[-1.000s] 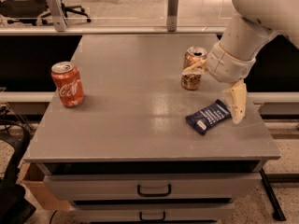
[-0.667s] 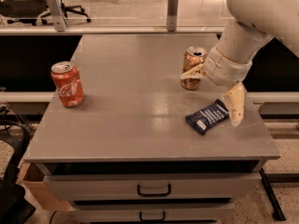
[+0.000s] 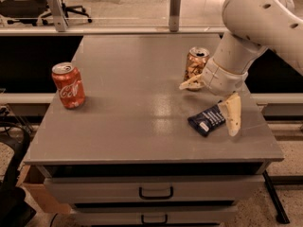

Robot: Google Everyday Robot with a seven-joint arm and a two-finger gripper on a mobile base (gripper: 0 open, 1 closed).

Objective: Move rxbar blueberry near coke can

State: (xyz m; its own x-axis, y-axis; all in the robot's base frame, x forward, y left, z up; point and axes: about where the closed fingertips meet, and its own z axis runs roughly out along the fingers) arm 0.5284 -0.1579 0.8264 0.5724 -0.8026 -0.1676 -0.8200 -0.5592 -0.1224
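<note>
Rxbar blueberry point(image 3: 207, 119) lies flat on the grey worktop point(image 3: 132, 126), out toward 4 o'clock if I read the top as a dial with its far edge at 12. It sits slantwise, its long axis running from 8 to 2 o'clock, with the white patch facing up. From my one camera view I see the jaws at the bar's 3 o'clock end, hanging off the white arm point(image 3: 251, 27) that comes in from the upper right. They are spread wide and hold nothing. One of the pale fingers point(image 3: 232, 115) points down to 6 o'clock and overlaps the bar's right end, though I cannot tell whether it touches the wrapper. The other reaches out toward 9 o'clock, its tip just in front of the gold-orange can point(image 3: 195, 66), which stands upright at about 2 o'clock on the worktop. The coke can point(image 3: 68, 85) stands upright at 9 o'clock near the left edge, well apart from the bar. Below the front edge are two drawers point(image 3: 156, 190) with dark handles.
</note>
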